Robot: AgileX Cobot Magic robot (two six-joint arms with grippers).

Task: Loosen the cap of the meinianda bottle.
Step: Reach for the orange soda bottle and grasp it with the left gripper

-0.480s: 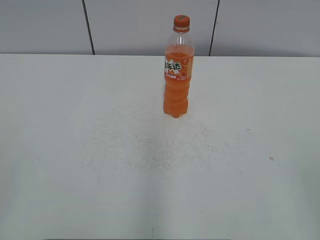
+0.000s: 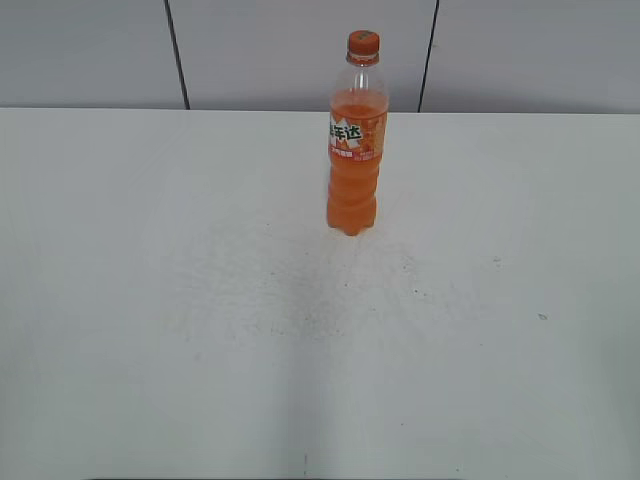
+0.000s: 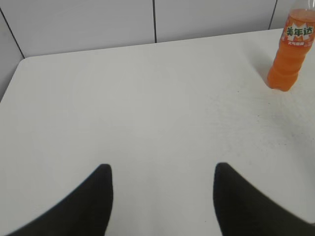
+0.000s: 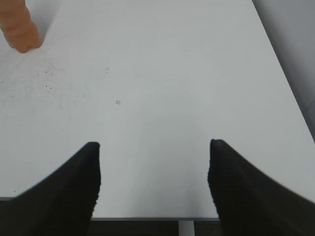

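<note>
on table (image 2: 150,300), upright meinianda bottle (image 2: 354,170)

— Top right corner? — Meinianda bottle (image 3: 290,54) upright on the white surface (image 3: 147,108), top cut off by the edge.
— And below? — Left gripper (image 3: 162,187), dark jaws part open, empty, well apart from it.
</note>
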